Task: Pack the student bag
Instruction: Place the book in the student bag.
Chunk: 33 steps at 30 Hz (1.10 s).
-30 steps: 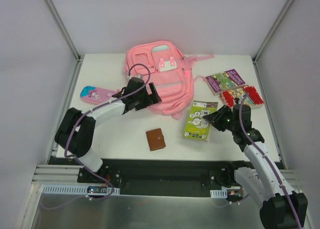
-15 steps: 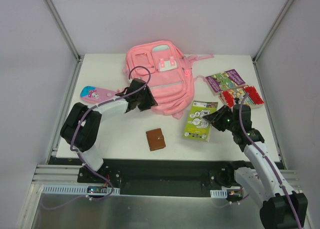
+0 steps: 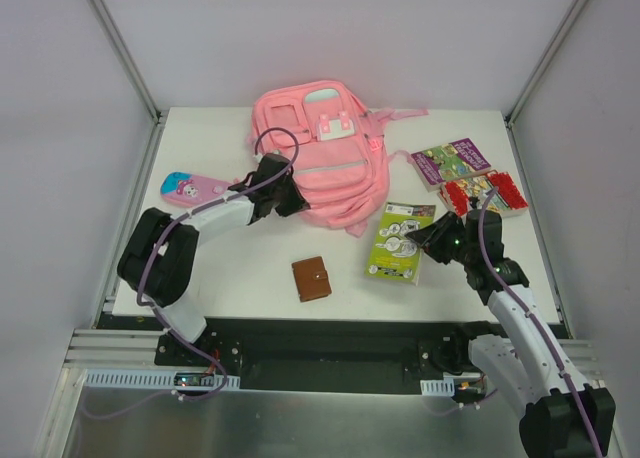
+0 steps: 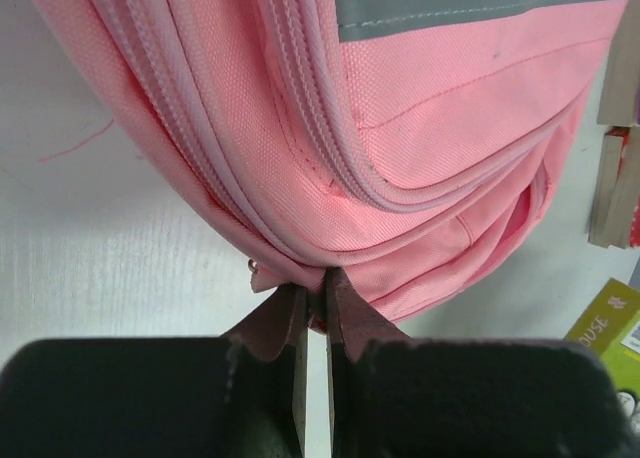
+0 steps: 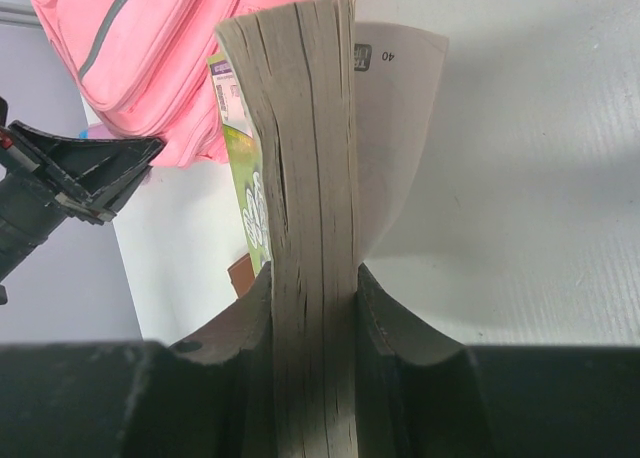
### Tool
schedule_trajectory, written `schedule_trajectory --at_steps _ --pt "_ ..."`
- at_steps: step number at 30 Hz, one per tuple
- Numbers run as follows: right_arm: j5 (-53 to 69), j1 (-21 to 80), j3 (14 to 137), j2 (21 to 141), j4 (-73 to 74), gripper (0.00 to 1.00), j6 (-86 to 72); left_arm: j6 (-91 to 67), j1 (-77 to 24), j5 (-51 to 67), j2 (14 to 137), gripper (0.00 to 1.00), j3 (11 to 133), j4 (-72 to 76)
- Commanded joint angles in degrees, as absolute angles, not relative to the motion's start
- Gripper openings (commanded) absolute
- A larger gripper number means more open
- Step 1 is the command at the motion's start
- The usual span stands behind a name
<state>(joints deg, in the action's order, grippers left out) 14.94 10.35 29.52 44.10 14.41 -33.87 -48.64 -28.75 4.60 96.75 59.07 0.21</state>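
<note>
The left fingers (image 4: pixel 268 328) are clenched on the zip edge of the pink student bag (image 4: pixel 430 138). The right fingers (image 5: pixel 245 328) grip the green book (image 5: pixel 305 158) by its pages.

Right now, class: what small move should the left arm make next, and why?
Probably lift the edge with the left fingers to open the student bag. They pinch the bag's lower edge by the zipper, and the right fingers clamp the green book, which needs an opening.
</note>
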Motion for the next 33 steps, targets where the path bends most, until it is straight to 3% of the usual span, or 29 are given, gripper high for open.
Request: schedule_trajectory --at_steps 1,13,19,29,33 --pt "17.40 10.02 30.67 42.45 11.34 0.01 -35.33 -46.59 -27.95 6.06 89.31 0.00 57.75 2.20" --pt "28.99 10.11 31.81 43.95 5.10 0.01 -37.87 -46.05 -28.04 9.41 75.77 0.00 58.27 2.64" --pt "32.34 10.63 30.59 44.12 0.36 0.01 -41.92 -45.70 -27.33 13.62 74.53 0.00 64.33 1.14" --pt "31.21 18.45 30.67 55.44 -11.41 0.01 -48.60 -47.37 -27.07 14.94 70.84 0.00 64.87 6.85" --pt "30.23 19.95 30.06 63.79 -26.29 0.01 -53.42 -47.37 -27.07 16.43 70.05 0.00 63.81 7.12"
